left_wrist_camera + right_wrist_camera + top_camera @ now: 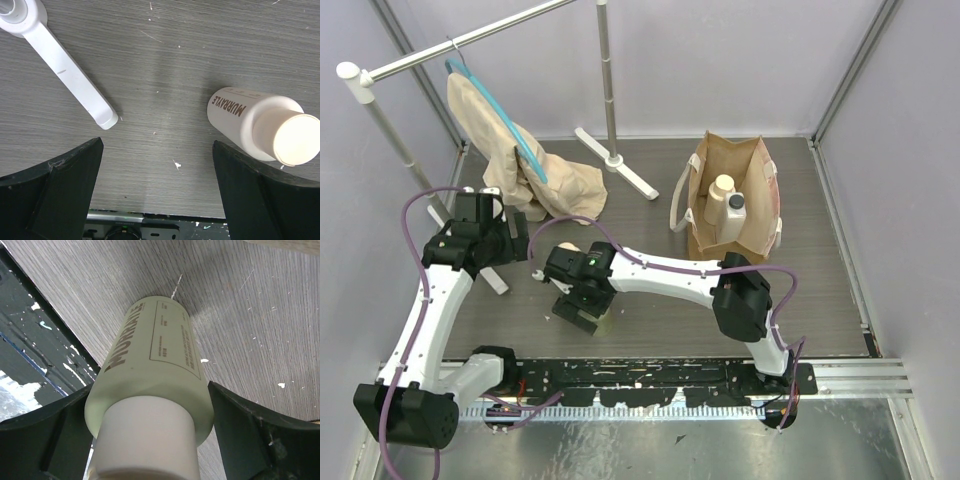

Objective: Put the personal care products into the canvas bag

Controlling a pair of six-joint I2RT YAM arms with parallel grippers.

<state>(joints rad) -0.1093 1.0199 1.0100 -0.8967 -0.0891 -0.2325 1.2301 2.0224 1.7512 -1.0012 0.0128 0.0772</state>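
Snugly within the right hand (150,390), a yellowish bottle (156,342).

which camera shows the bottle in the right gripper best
The right wrist view: the yellowish bottle fills the frame between the right gripper fingers, its label readable. The top external view shows only a sliver of it under the gripper. The left wrist view shows another bottle, not this one.

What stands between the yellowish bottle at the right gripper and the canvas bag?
Nothing visible. Bare grey table lies between the pale yellowish round bottle in the right gripper and the tan upright canvas bag; only the bag's tall wall must be cleared.
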